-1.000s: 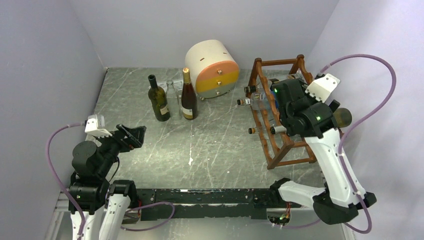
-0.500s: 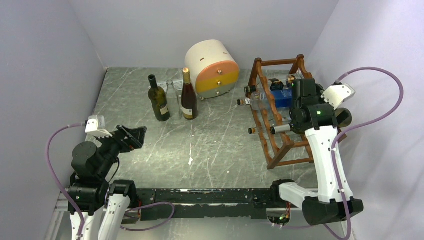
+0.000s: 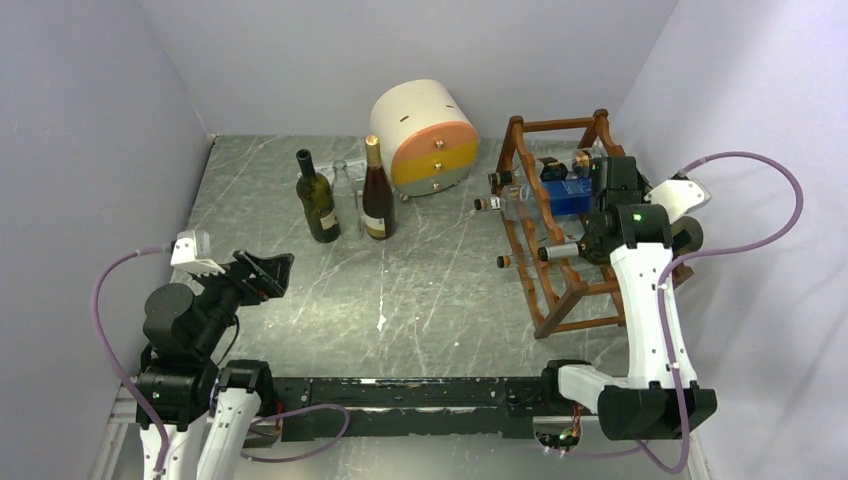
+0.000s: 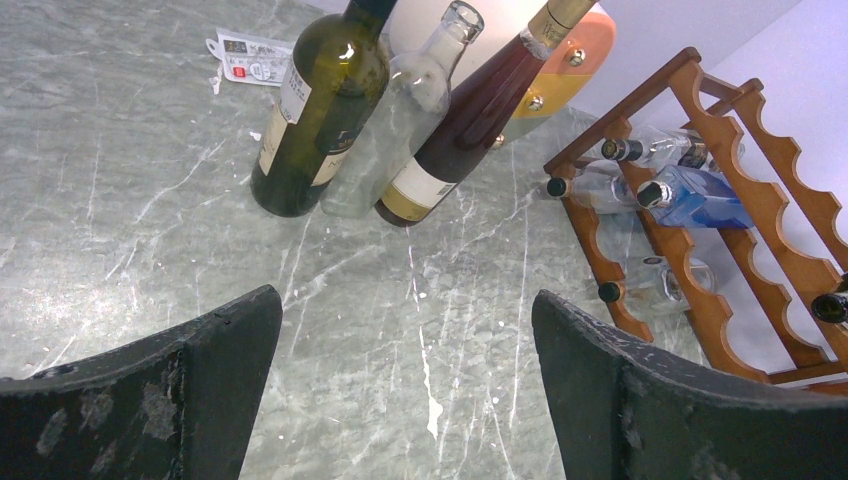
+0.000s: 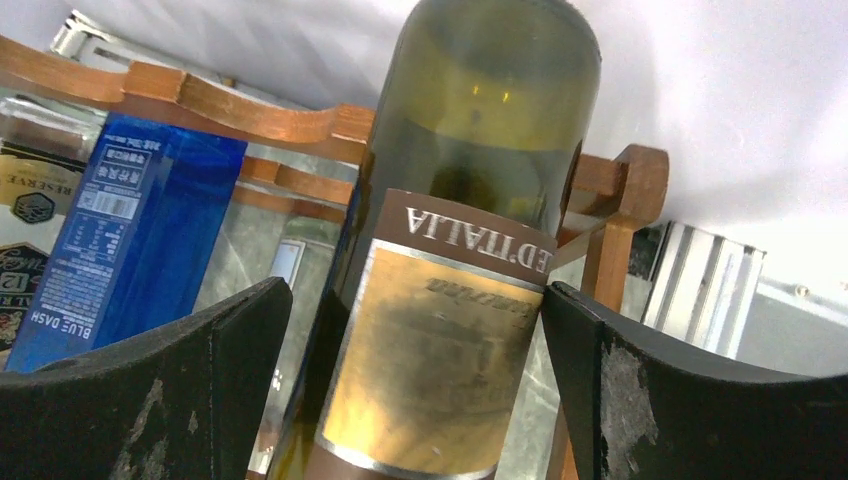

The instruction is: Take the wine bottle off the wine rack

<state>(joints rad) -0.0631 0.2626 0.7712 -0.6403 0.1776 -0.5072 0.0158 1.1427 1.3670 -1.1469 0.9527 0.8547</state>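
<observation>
The reddish-brown wine rack [image 3: 583, 297] stands at the right of the table and holds several bottles lying flat. My right gripper [image 3: 618, 222] is over its top tier. In the right wrist view it [image 5: 415, 340] is open, with one finger on each side of a green wine bottle [image 5: 470, 130] that has a gold and brown label. The right finger is at the label's edge and the left finger stands apart from the glass. That bottle's neck [image 3: 562, 251] pokes out to the left. My left gripper [image 3: 270, 270] is open and empty above the table's left side.
A dark green bottle [image 3: 318, 200] and a brown bottle [image 3: 376, 195] stand at the back, with a clear bottle [image 4: 400, 130] between them. A round cream-and-orange drawer box [image 3: 425, 135] is behind them. A blue bottle [image 5: 130, 230] lies on the rack beside the green one. The right wall is close.
My right wrist has swung right and a little to the front over the rack and come down round the green bottle. The left arm has not moved.
</observation>
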